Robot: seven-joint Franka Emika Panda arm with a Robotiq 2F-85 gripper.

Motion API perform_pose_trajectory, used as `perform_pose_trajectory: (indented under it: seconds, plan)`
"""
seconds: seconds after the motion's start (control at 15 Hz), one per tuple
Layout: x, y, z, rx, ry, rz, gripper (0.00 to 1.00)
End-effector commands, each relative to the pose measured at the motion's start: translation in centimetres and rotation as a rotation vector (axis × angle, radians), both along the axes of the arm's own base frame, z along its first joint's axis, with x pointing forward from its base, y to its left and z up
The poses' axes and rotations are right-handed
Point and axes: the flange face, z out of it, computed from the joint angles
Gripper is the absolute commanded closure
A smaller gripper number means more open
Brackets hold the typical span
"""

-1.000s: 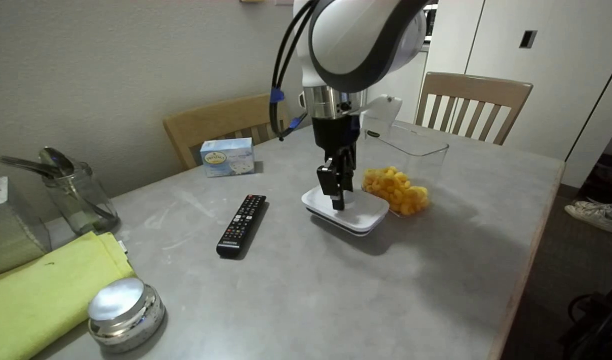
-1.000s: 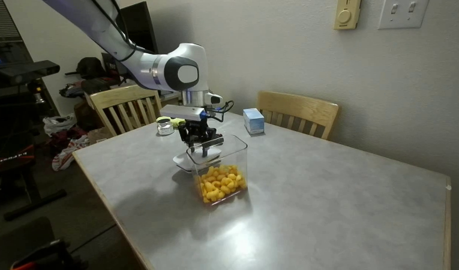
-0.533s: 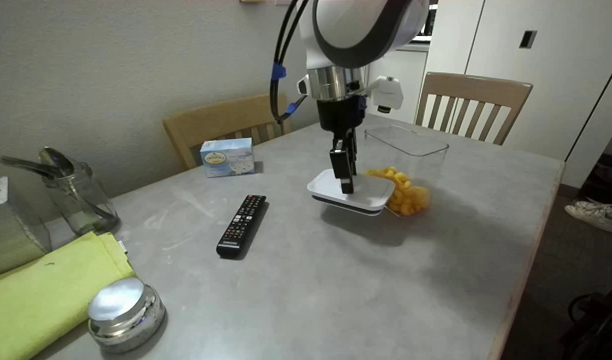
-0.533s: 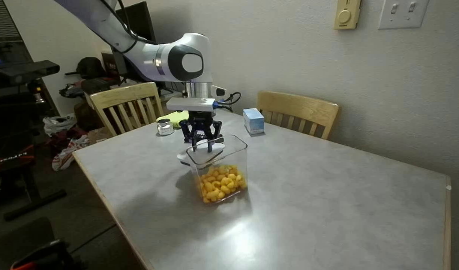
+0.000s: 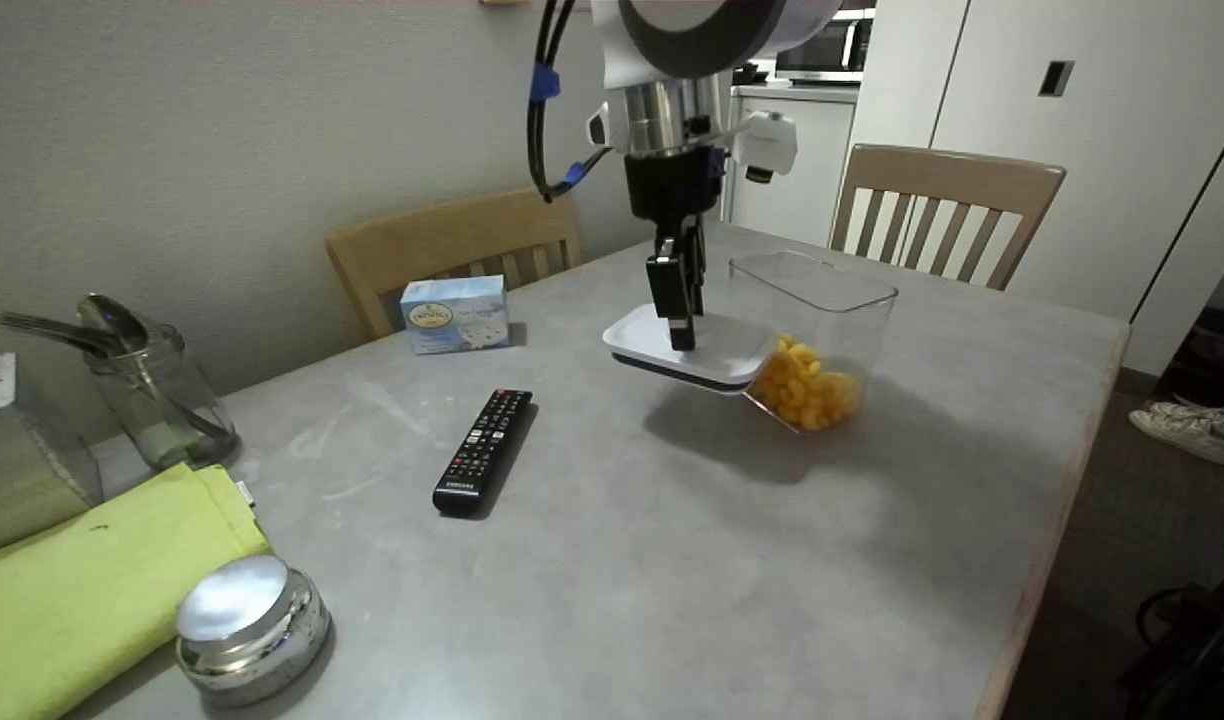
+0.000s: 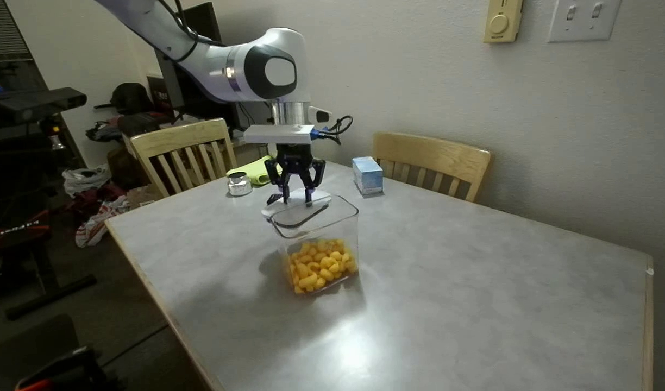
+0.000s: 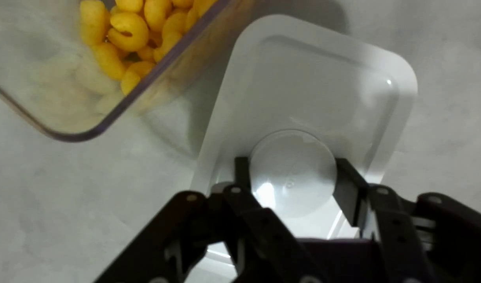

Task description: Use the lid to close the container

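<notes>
A robot arm [image 6: 218,73] slanted down from the upper left of an exterior view, bent at the wrist, its gripper [image 6: 297,199] pointed straight down over a grey tabletop [image 6: 474,304]. The fingers [image 7: 242,173] stood partway apart, clasping the round knob [image 7: 293,173] of the white lid [image 5: 727,350], held above the surface just beside, and apart from, the clear, open-topped container [image 6: 332,225]. The container stood upright, well inside the tabletop's edges, with yellow pieces [image 6: 321,266] at its bottom; in an exterior view, the lid blocked part of its side. A light-blue box [image 5: 457,314] and a glass jar [image 5: 162,440] stood near the wall-side edge, a black remote [image 5: 484,452] lay farther in, and a silver tin [image 5: 252,630] sat beside a yellow cloth [image 5: 102,600] near an adjoining edge.
</notes>
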Motion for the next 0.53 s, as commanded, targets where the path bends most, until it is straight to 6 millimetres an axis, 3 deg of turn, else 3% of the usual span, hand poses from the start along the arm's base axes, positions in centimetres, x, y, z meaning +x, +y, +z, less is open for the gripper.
perform_pose_trajectory:
  seconds: [0.0, 0.47]
  plan:
    - [0.4, -0.7, 4.1, -0.017, -0.002, -0.043, 0.71]
    - [1.8, -1.7, 9.9, -0.030, -0.039, -0.139, 0.71]
